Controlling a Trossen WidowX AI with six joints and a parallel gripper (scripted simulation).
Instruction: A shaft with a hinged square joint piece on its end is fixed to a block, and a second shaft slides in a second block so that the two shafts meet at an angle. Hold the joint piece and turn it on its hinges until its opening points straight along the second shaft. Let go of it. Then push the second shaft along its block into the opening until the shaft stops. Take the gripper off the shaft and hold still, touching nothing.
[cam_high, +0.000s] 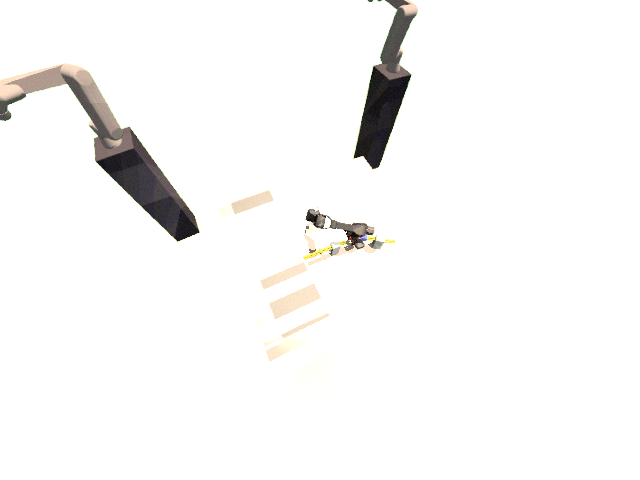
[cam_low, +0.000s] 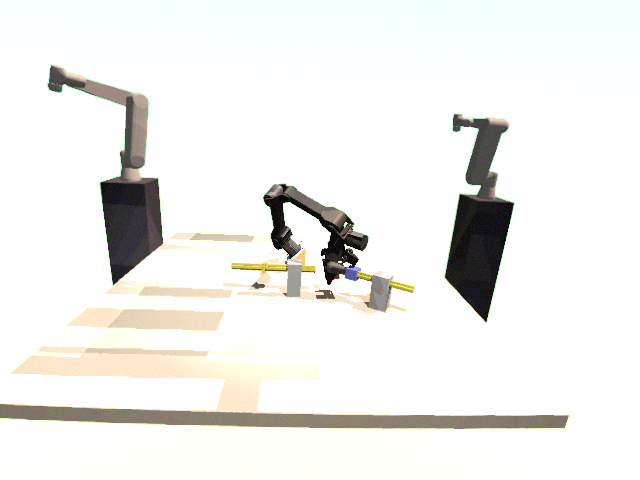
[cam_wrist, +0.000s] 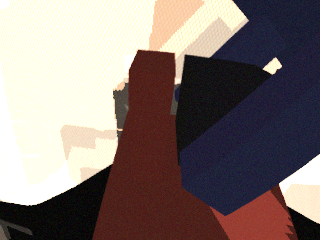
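The black arm (cam_low: 310, 204) bends down over the desk (cam_low: 361, 361), and its gripper (cam_low: 333, 268) has its fingers nearly shut against the blue square joint piece (cam_low: 352, 274), which sits on the end of the yellow shaft (cam_low: 400, 284) fixed in the right-hand grey block (cam_low: 381, 295). The second yellow shaft (cam_low: 258, 266) lies through the left grey block (cam_low: 293, 277), its near end just apart from the joint piece. Up close, a dark red finger presses against the blue piece's face (cam_wrist: 267, 107).
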